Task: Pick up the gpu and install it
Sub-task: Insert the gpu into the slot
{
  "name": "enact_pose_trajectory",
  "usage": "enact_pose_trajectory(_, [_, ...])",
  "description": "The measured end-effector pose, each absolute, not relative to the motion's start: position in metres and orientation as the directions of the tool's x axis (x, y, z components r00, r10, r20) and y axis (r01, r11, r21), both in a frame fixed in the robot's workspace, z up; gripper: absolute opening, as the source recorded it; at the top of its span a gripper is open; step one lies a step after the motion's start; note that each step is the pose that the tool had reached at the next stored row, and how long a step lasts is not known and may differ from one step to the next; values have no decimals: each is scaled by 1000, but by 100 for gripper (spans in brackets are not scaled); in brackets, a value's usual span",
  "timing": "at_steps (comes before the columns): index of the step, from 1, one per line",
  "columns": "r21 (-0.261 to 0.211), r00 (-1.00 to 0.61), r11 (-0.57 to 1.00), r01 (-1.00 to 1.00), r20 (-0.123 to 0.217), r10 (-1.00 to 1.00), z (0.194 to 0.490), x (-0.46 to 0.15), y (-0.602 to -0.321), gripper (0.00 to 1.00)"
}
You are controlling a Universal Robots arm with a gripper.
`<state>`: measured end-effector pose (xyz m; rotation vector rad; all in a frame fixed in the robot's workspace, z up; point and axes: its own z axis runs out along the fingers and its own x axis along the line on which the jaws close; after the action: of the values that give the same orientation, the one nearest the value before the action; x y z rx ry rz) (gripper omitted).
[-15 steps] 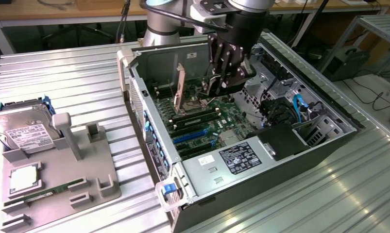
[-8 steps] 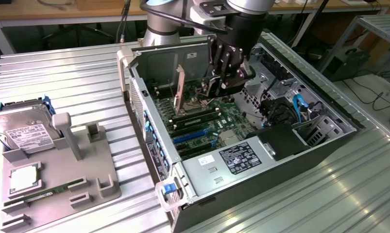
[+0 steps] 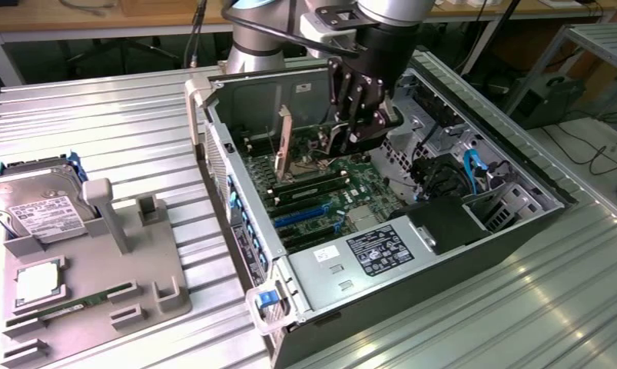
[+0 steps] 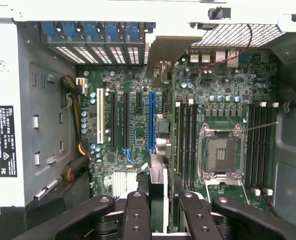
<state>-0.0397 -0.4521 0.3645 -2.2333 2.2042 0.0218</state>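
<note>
The gpu [image 3: 287,146] stands on edge inside the open computer case [image 3: 523,223], its pale bracket strip toward the case's rear wall with the blue slot clips. My gripper [image 3: 351,142] is shut on the card's other end and reaches down into the case from above. In the wrist view the gpu [image 4: 158,170] runs edge-on between my black fingers [image 4: 136,210], over the motherboard just beside the long blue slot [image 4: 151,122]. Whether its lower edge touches a slot is hidden. The gripper [image 4: 160,202] clamps the card from both sides.
The empty CPU socket [image 4: 221,152] and memory slots lie beside the card. On the exterior view's left a grey fixture [image 3: 114,261] holds a silver hard drive [image 3: 37,204], a processor [image 3: 40,283] and a memory stick [image 3: 83,301]. The ribbed metal table [image 3: 513,323] surrounds the case.
</note>
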Motion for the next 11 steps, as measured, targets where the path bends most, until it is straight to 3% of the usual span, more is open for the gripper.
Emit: enact_pose_trajectory(11, [7, 13, -13, -1000, -12, -1000, 360, -40, -452, 27])
